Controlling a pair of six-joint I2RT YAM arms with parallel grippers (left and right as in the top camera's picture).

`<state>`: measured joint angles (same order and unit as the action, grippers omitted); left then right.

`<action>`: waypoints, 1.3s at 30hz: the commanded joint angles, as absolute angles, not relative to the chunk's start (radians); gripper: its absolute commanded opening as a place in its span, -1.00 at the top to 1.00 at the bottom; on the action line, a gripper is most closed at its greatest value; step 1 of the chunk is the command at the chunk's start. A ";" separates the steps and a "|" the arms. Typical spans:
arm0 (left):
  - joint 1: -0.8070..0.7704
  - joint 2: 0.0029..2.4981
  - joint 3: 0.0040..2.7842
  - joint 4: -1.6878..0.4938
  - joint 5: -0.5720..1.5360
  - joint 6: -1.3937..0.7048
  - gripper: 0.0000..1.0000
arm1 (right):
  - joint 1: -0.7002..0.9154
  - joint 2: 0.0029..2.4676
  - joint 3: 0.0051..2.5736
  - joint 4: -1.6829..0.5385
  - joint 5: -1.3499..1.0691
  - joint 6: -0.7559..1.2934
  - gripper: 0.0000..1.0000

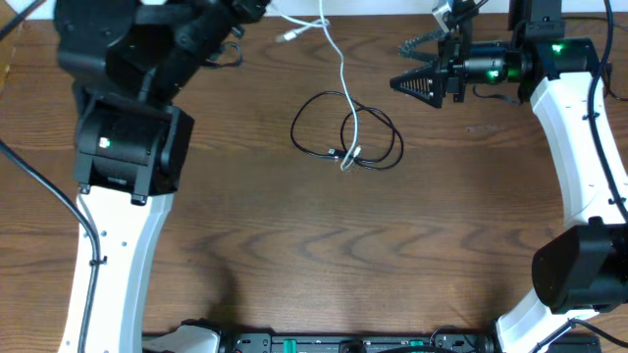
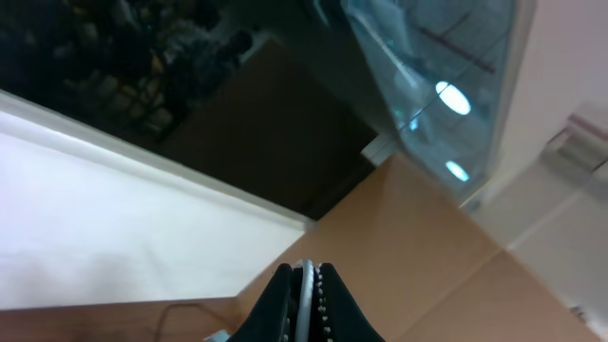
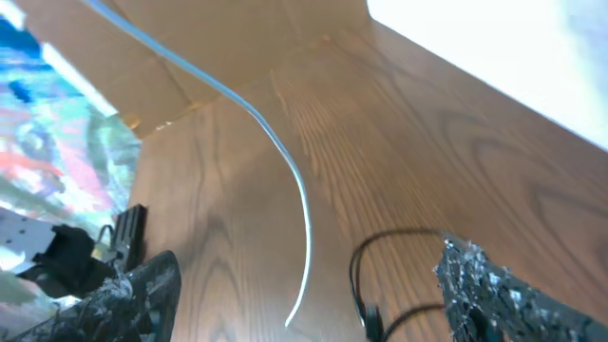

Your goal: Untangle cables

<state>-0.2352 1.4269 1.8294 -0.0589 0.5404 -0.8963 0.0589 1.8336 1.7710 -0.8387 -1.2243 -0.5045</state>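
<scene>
The white cable (image 1: 342,74) runs from the table's far edge down to the middle, where its end crosses the black cable (image 1: 378,123). The black cable lies in loose loops on the wood. My left gripper (image 1: 253,8) is raised high, out of the overhead view. In the left wrist view its jaws (image 2: 305,285) are shut on the white cable (image 2: 304,302). My right gripper (image 1: 400,66) is open, hovering right of the loops and pointing left. In the right wrist view its fingers (image 3: 306,264) are spread wide above the white cable (image 3: 302,204) and the black cable (image 3: 359,271).
The wooden table (image 1: 294,255) carries only the cables. A white plug end (image 1: 287,37) hangs in the air near the far edge. The left arm's black body (image 1: 128,108) overhangs the left side. The right arm (image 1: 574,147) stands along the right edge.
</scene>
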 commanded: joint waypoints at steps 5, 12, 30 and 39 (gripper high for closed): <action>-0.213 1.421 1.854 -0.047 0.682 -1.028 0.85 | 0.182 1.835 1.766 -0.710 -1.313 -0.508 -0.55; -0.213 1.423 1.854 -0.051 0.712 -1.030 0.85 | 0.273 1.835 1.766 -0.536 -1.257 -0.367 -0.38; -0.213 1.518 1.851 -0.666 0.224 -0.676 0.06 | 0.084 1.703 1.806 -0.625 -0.593 0.244 0.98; -0.212 1.626 1.851 -0.759 0.223 -0.621 -0.50 | -0.096 1.495 1.908 -0.770 -0.391 0.371 0.98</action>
<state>-0.2169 1.5990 1.8393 -0.7464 0.2474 -0.6476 -0.0257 1.5814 1.8709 -0.7444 -0.4934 0.3019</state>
